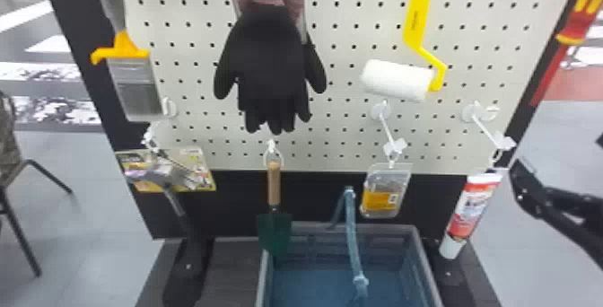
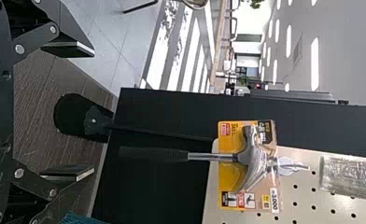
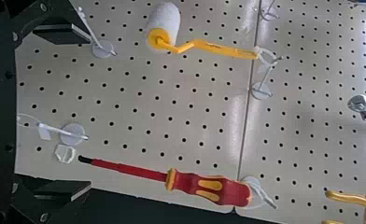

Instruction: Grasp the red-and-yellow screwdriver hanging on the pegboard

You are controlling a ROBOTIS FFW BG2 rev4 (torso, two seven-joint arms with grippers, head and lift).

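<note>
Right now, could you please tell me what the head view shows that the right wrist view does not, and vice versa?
Head view: the black gloves, garden trowel, claw hammer and crate. Right wrist view: the metal wrench head. Both: the red-and-yellow screwdriver, paint roller and pegboard.

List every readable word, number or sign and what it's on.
Little text reads reliably.
Yellow card behind black-handled steel hammer: price looks like 3,000; other print too small.
Red-and-white plastic tube: lettering blurred.
Clear pack with orange label: blurred.
Yellow plastic roller handle: marking too small.
</note>
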